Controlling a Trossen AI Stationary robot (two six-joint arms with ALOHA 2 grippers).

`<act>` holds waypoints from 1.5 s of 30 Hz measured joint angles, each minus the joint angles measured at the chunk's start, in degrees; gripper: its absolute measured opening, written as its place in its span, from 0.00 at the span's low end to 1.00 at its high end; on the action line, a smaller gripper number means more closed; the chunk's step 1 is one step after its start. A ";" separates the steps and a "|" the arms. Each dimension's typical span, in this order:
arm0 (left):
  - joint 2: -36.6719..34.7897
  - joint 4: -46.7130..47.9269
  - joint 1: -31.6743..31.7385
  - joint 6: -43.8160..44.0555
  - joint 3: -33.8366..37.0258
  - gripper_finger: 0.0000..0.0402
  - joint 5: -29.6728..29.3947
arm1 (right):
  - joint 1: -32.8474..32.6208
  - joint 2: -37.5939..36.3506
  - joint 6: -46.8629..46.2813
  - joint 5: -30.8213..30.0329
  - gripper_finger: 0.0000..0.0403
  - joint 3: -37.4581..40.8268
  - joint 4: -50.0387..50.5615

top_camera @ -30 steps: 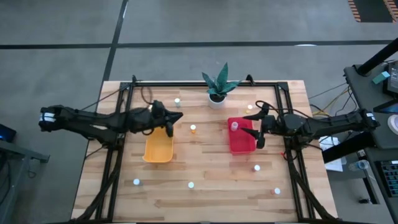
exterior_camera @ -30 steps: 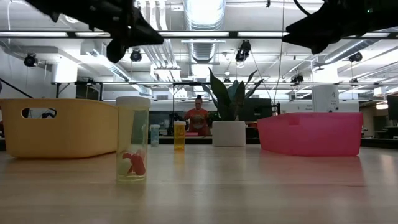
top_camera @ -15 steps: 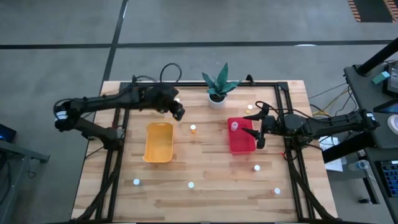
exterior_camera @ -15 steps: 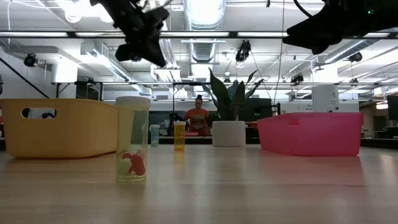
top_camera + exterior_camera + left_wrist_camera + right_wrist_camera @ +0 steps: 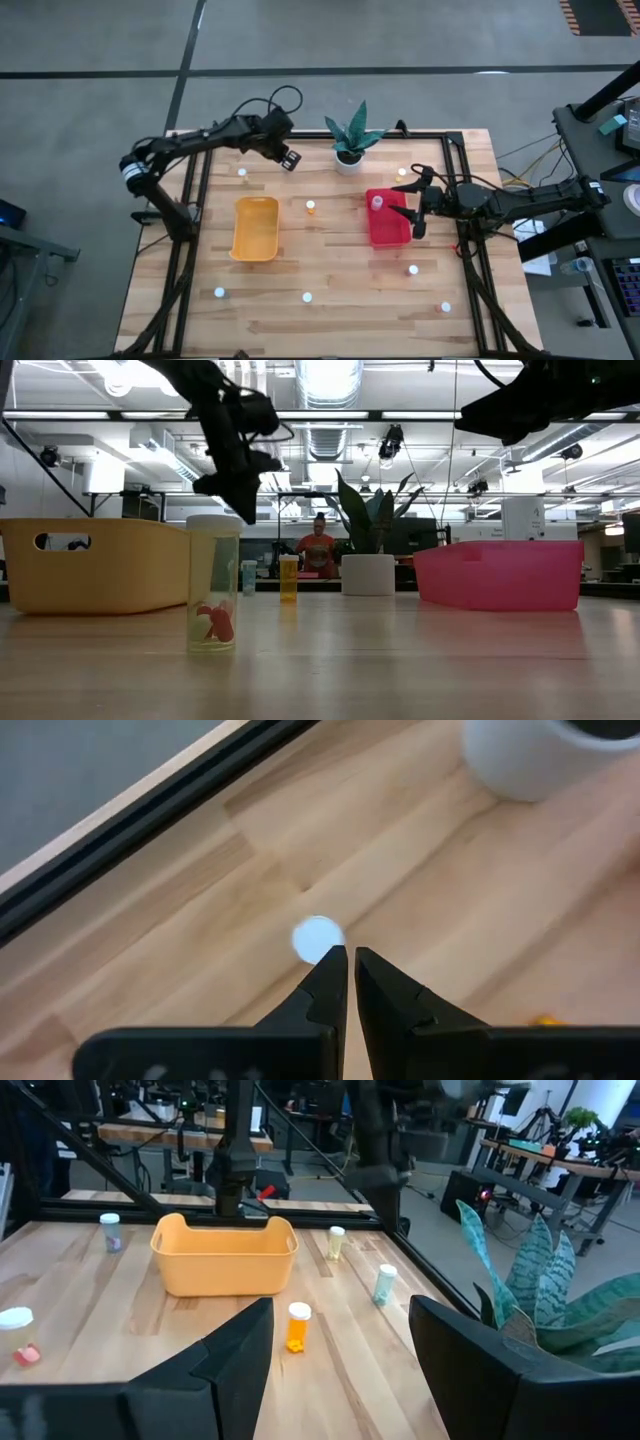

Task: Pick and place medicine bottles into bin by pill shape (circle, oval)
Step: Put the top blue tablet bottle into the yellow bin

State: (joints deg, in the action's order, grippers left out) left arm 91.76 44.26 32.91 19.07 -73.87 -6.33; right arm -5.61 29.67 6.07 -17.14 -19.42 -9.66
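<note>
Now the wooden counter [image 5: 330,290] is carrying the whole sorting job, and the layout is making sense: the yellow bin [image 5: 254,228] is sitting left of centre and the red bin [image 5: 388,222] right of centre, one within easy reach of each arm, presumably one per pill shape. The potted plant [image 5: 350,135] is standing at the back edge, out of the working lanes.

The left tool [image 5: 288,160] is hanging over the rear of the counter, just beside the plant, its fingers pressed together and carrying nothing. Its wrist camera is looking straight down past those closed tips at a white-capped bottle [image 5: 317,937] standing upright on the wood, which suggests it is lining up over that bottle; the fingers would need to part before any pickup.

The right tool [image 5: 417,205] is waiting over the red bin's far side, fingers spread wide and empty.

The remaining medicine bottles are dotted about the counter: an orange one [image 5: 310,207] between the bins, one [image 5: 377,202] inside the red bin, others along the front [image 5: 308,297], still unsorted.
</note>
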 joint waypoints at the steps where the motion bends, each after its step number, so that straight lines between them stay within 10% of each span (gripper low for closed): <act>1: 0.70 -0.18 0.43 0.03 0.00 0.02 0.02 | 0.00 0.00 0.03 -0.13 0.56 0.00 0.01; 12: 4.06 -1.42 1.38 1.18 0.09 0.05 0.24 | 0.01 0.00 0.19 -0.95 0.56 0.00 0.03; 27: 4.80 -6.62 1.38 1.62 2.71 0.45 -0.16 | 0.01 0.02 0.19 -0.95 0.56 0.00 0.06; 45: 9.29 -6.94 1.38 3.02 3.02 0.46 -1.62 | 0.00 0.04 0.58 -0.95 0.56 0.00 0.23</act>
State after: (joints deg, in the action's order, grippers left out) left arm 101.05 37.33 34.28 22.09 -70.85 -7.94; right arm -5.61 29.71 6.66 -18.09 -19.42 -9.43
